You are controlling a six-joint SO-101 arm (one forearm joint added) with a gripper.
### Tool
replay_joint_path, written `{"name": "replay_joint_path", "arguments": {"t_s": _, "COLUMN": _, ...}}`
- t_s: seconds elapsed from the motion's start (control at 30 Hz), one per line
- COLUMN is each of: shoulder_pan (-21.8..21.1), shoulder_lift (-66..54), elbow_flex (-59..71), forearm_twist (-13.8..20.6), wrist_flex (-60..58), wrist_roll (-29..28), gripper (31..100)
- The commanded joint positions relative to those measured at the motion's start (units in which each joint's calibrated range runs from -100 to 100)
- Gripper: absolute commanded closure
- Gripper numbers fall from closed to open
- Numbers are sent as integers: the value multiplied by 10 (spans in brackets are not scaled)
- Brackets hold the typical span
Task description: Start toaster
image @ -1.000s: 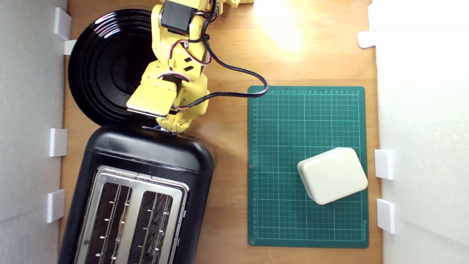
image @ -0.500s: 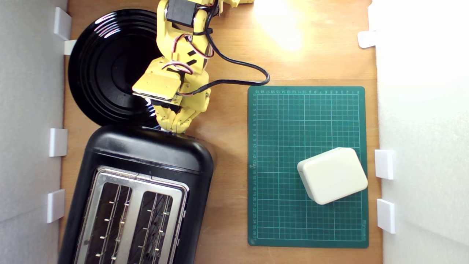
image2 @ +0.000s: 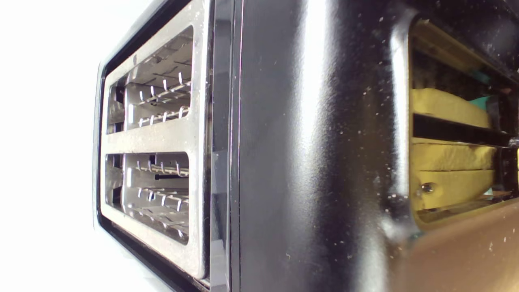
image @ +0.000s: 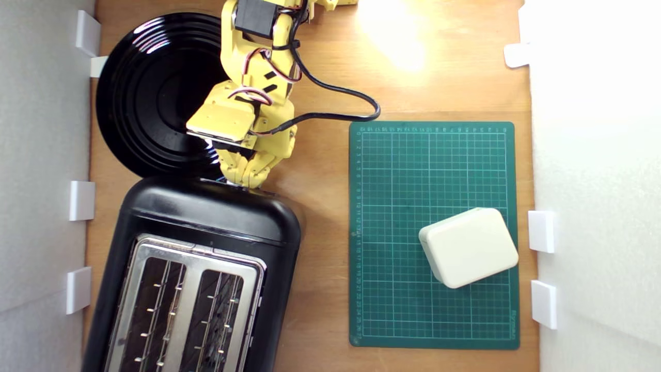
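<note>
The glossy black toaster [image: 206, 217] fills the lower left of the exterior view, and its silver top plate [image: 183, 258] shows two slots with only wire guides in them. My yellow gripper [image: 242, 179] points down at the toaster's end face nearest the plate, its fingers close together and its tips touching the top edge. In the wrist view the toaster [image2: 304, 162] is very close. The yellow fingers [image2: 450, 107] lie against its end with a narrow dark gap between them. A small teal reflection [image2: 481, 101] shows beside them. In the exterior view the lever is hidden.
A round black plate [image: 139, 93] lies behind the toaster, partly under my arm. A green cutting mat [image: 434, 170] on the exterior view's right carries a cream box [image: 467, 247]. White walls with brackets [image: 81, 200] line both sides. A black cable [image: 335, 95] loops from the arm.
Over the last second my wrist has pulled back towards the plate and tilted, while the fingertips stayed on the toaster's end. Nothing has moved in the last half second.
</note>
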Motion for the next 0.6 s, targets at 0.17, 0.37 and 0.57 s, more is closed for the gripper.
{"name": "replay_joint_path", "arguments": {"t_s": 0.17, "shoulder_pan": -6, "shoulder_lift": 47, "elbow_flex": -54, "forearm_twist": 1, "wrist_flex": 106, "wrist_roll": 0, "gripper": 989}}
{"name": "replay_joint_path", "arguments": {"t_s": 0.37, "shoulder_pan": -6, "shoulder_lift": 48, "elbow_flex": -60, "forearm_twist": 4, "wrist_flex": 160, "wrist_roll": 0, "gripper": 989}}
{"name": "replay_joint_path", "arguments": {"t_s": 0.57, "shoulder_pan": -5, "shoulder_lift": 47, "elbow_flex": -59, "forearm_twist": 0, "wrist_flex": 183, "wrist_roll": 0, "gripper": 989}}
